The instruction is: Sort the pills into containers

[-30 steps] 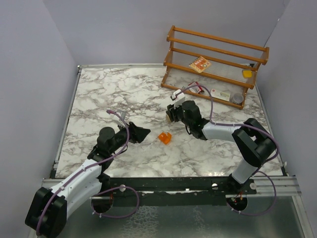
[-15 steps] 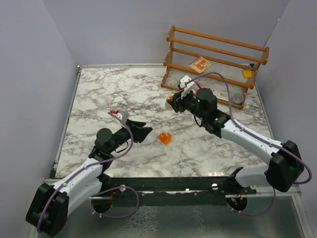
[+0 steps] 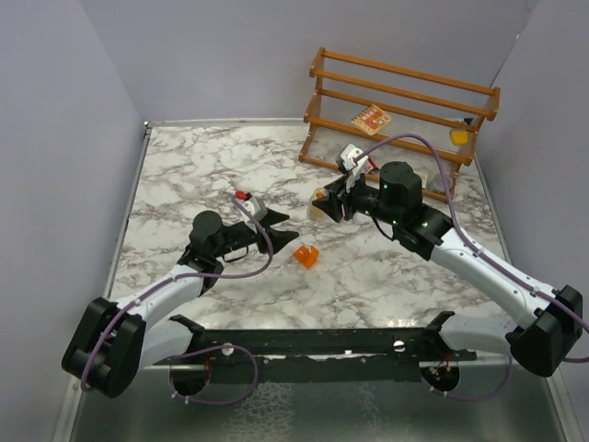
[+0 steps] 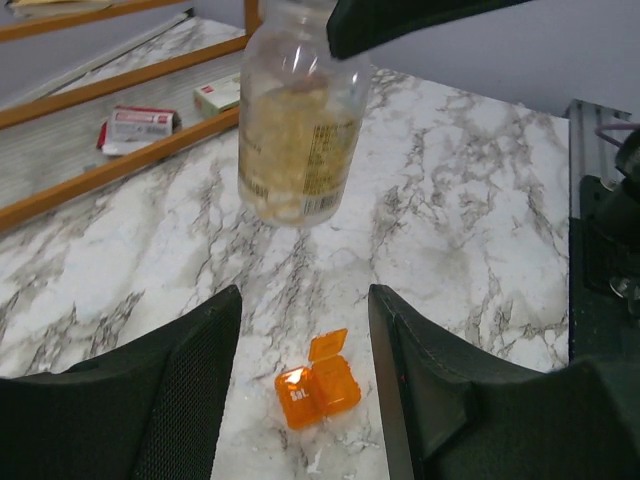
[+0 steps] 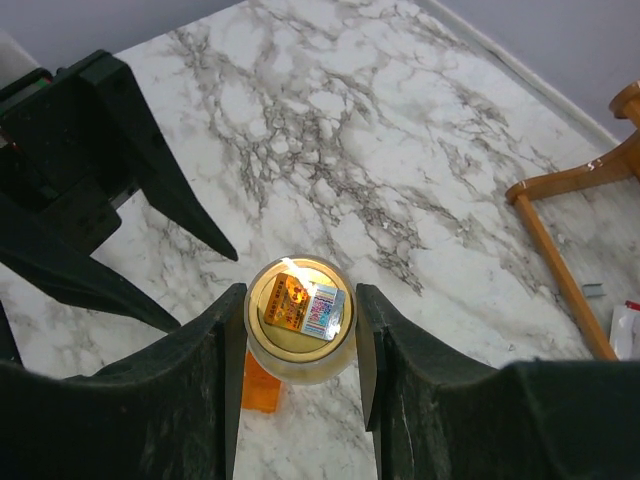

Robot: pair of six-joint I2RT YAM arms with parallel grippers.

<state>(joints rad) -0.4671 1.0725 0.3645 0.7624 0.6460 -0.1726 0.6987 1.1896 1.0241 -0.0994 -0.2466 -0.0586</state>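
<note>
The right gripper point(image 3: 336, 197) is clamped on the clear jar point(image 4: 300, 120), held off the bench point(image 3: 193, 166) near its middle. The jar's long axis runs across the fingers. Its free end points down, toward the table; the left gripper's jaws stand spread apart. The orange box point(image 3: 306, 255) lies lid-open on the bench, near the jar. Surface: white marble, grey veins. Plain grey walls point(image 3: 55, 138); a wooden rack point(image 3: 405, 106) at the far right.

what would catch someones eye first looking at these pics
The clear jar with tan-yellow inside, held in the right gripper, hangs above the middle of the marble table. Just below it lies the tiny orange box, lid open, with the open left gripper facing it.
</note>
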